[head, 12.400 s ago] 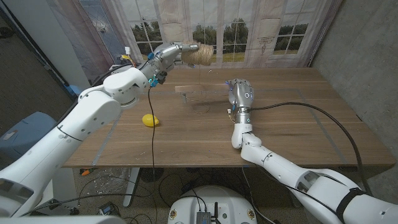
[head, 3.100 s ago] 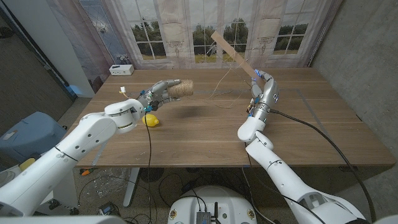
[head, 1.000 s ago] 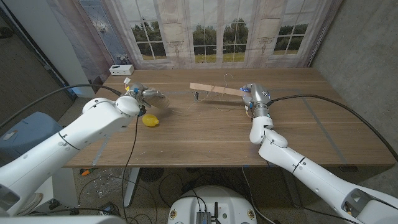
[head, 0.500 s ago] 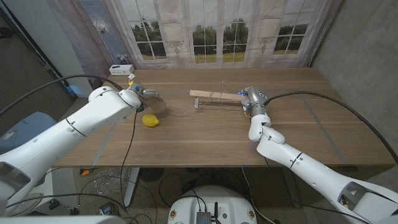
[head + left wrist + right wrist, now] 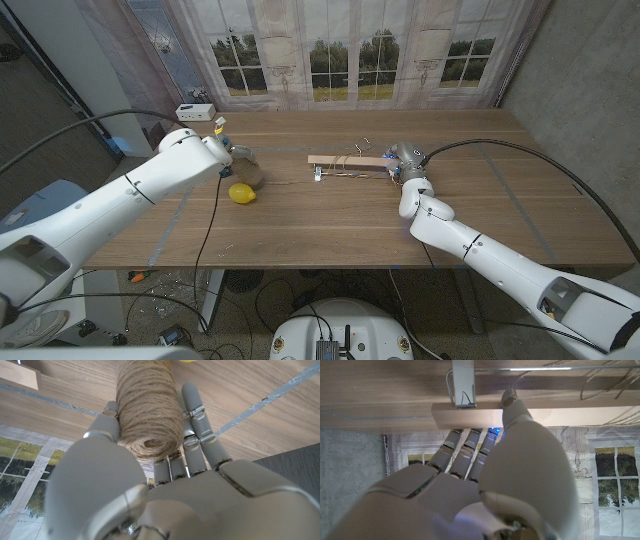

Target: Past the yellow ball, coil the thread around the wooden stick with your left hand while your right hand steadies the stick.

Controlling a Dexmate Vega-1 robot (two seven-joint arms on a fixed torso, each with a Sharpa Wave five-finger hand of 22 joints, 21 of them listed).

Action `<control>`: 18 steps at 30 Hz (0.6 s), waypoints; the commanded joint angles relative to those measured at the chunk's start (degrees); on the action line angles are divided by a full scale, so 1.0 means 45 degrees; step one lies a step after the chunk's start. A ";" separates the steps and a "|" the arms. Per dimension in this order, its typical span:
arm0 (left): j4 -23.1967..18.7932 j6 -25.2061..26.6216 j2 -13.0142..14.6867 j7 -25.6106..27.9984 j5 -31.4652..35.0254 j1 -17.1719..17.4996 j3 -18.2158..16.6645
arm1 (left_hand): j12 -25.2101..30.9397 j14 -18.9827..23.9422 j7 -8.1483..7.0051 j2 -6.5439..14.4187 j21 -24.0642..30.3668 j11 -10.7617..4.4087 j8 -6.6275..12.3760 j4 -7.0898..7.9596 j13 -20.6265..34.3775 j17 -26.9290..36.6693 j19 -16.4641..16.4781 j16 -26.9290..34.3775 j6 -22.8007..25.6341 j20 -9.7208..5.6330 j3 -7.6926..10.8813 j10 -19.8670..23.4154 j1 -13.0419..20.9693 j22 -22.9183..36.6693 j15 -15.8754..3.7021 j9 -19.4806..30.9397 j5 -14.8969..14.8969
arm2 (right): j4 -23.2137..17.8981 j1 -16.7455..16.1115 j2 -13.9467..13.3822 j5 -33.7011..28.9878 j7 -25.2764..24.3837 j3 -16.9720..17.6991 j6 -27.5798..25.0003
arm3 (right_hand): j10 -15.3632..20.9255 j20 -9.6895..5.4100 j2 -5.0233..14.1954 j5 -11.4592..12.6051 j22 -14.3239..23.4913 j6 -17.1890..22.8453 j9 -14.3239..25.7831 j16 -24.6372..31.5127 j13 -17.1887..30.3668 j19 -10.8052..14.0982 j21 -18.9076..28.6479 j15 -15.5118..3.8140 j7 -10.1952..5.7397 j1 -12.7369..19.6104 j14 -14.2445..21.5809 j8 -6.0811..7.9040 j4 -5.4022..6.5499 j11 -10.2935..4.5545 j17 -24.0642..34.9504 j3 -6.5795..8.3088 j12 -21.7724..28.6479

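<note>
At the left of the head view, the left robot hand (image 5: 238,160) sits at the end of its white arm over the wooden worktop (image 5: 330,220), left of centre in the frame. It grasps a spool of thread (image 5: 247,168), a fat roll of tan twine; the left wrist view shows the fingers (image 5: 196,420) laid along one side of the spool (image 5: 148,407) and the thumb along the other. Just below the hand in the head view, the yellow ball (image 5: 241,193) lies on the worktop, close to the spool but apart from it. At the upper left of the frame, near the far edge of the worktop, stands a small white box (image 5: 196,112).

A thin strand of thread (image 5: 290,181) runs rightward from the spool toward the middle of the frame. There the wooden stick (image 5: 348,162) lies nearly level across the picture, just above centre, with loose loops of thread around it and a small white clip (image 5: 318,175) hanging at its left end.

At the stick's right end is the right robot hand (image 5: 404,159), grasping the stick. The right wrist view shows its fingers (image 5: 462,452) behind the stick (image 5: 520,412) and the thumb pressed on its near face, with the clip (image 5: 462,382) beside it. Whether the stick rests on the worktop or is held just above it cannot be told.
</note>
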 commanded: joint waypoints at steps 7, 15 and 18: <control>0.0880 0.0549 -0.0320 -0.0895 0.0976 -0.1137 0.1262 | -0.1609 -0.0958 -0.0665 0.2200 -0.0629 -0.1291 -0.0935 0.0474 0.0950 -0.0732 -0.2504 -0.1106 -0.1297 0.0686 0.0744 0.0093 0.1310 -0.0029 -0.1838 -0.0313 -0.0002 | 0.0353 0.0696 -0.0002 0.0653 0.0813 -0.0452 -0.0676 | -0.2114 0.0175 0.0709 -0.0116 -0.0037 -0.1851 -0.0156 -0.0616 0.0512 -0.0366 0.0102 -0.1538 -0.0213 -0.0667 -0.1220 -0.0836 0.0651 0.0301 -0.0681 0.0323 -0.0269; 0.0936 0.0444 -0.0334 -0.1010 0.1204 -0.1144 0.1307 | -0.3670 -0.4897 -0.0840 0.1871 -0.1688 -0.0886 -0.1450 0.0379 0.0343 -0.1504 -0.5310 -0.1346 -0.3659 0.2017 0.0312 -0.2115 0.1025 -0.0016 -0.0744 -0.0835 -0.0023 | 0.0408 0.0821 -0.0108 0.0912 0.0925 -0.0502 -0.0417 | -0.4412 0.0592 0.0214 0.0011 -0.0081 -0.4459 -0.0386 -0.0764 0.0050 -0.0890 -0.0068 -0.1058 -0.0357 -0.1811 -0.2802 -0.1157 0.0894 0.0518 -0.1384 0.0011 -0.1973; 0.0900 0.0484 -0.0350 -0.0989 0.1317 -0.1144 0.1322 | -0.4285 -0.6054 -0.0869 0.1792 -0.2007 -0.0656 -0.1498 0.0403 0.0180 -0.1676 -0.5982 -0.1349 -0.4457 0.2208 -0.0014 -0.2992 0.0932 -0.0016 -0.0440 -0.1016 -0.0051 | 0.0414 0.0848 -0.0154 0.0999 0.0951 -0.0497 -0.0251 | -0.4871 0.0727 0.0062 0.0029 -0.0091 -0.5090 -0.0419 -0.0731 -0.0030 -0.1092 -0.0161 -0.0955 -0.0320 -0.2224 -0.3188 -0.1177 0.1019 0.0571 -0.1472 -0.0177 -0.2324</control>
